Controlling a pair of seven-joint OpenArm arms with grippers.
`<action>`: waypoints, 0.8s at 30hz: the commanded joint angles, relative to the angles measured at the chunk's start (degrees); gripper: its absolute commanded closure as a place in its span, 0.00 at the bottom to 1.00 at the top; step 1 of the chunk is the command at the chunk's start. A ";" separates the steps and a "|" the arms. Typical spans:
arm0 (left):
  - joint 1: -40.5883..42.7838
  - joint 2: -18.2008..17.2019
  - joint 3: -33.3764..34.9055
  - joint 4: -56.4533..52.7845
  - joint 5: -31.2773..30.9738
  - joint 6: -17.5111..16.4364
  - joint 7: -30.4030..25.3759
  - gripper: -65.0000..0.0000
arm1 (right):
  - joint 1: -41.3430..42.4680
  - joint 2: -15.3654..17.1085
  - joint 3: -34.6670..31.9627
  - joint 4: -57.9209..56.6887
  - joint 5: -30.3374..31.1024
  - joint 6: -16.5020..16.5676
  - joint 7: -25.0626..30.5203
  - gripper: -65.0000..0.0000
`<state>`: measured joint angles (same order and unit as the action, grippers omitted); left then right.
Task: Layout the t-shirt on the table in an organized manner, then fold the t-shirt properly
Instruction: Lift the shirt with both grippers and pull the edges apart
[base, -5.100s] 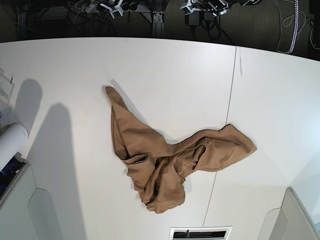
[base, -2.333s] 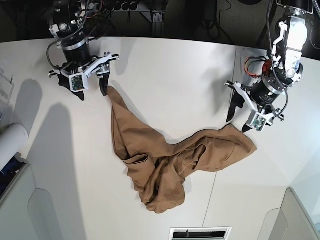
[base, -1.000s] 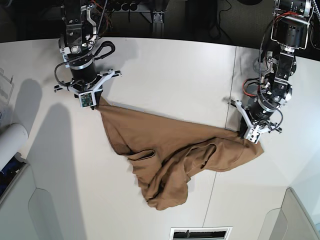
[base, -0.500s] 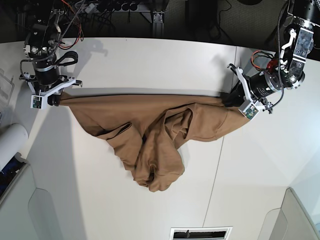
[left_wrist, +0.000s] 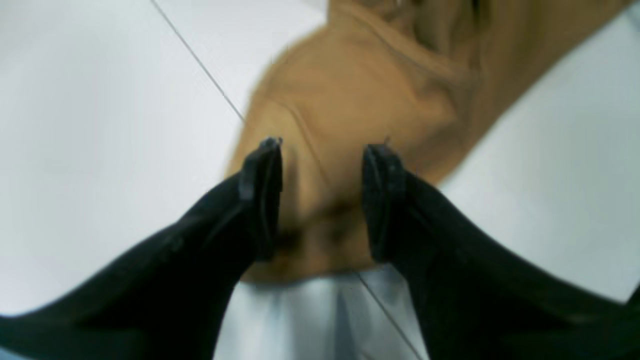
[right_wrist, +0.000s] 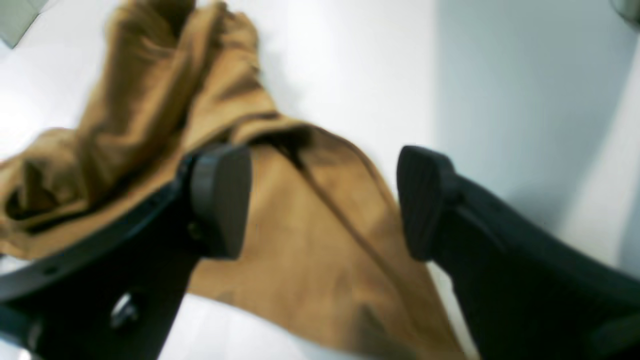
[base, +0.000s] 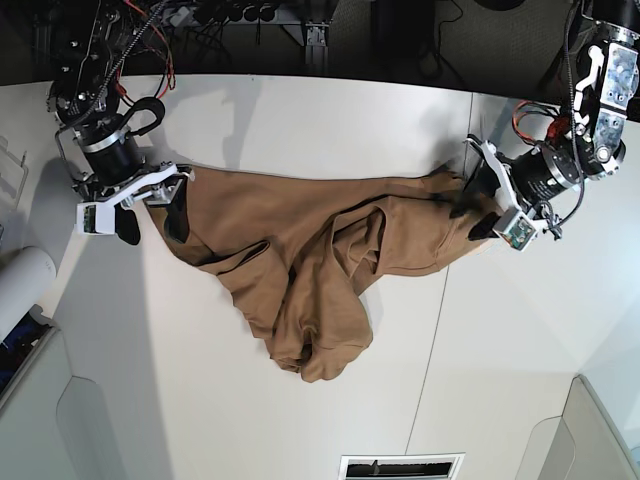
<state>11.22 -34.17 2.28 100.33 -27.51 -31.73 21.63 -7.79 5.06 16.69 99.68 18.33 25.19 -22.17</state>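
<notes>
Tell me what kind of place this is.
Probably a robotics lab or test station: two robot arms with a left gripper and right gripper over a white table, with loose cables behind.

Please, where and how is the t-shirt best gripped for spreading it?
Probably grip the bunched lower end of the shirt, coming from above with the tool. It lies in raised folds there, easier to pinch than the flatter upper part.
</notes>
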 joint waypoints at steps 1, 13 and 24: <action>-1.29 -0.74 -0.46 1.14 -1.70 -0.04 -1.27 0.55 | 1.75 -0.17 -0.98 0.02 -0.42 -0.20 1.49 0.31; -4.28 3.63 -0.37 -2.27 -1.92 0.44 -1.42 0.50 | 14.16 -7.21 -8.94 -21.20 -9.73 -2.49 5.99 0.31; -10.47 8.20 -0.35 -14.03 -1.86 0.42 -1.73 0.50 | 15.30 -11.85 -8.94 -23.04 -10.01 -2.29 7.69 0.31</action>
<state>1.67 -25.32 2.28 85.45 -28.58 -31.24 21.10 6.37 -6.52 7.84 75.72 7.70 22.50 -16.10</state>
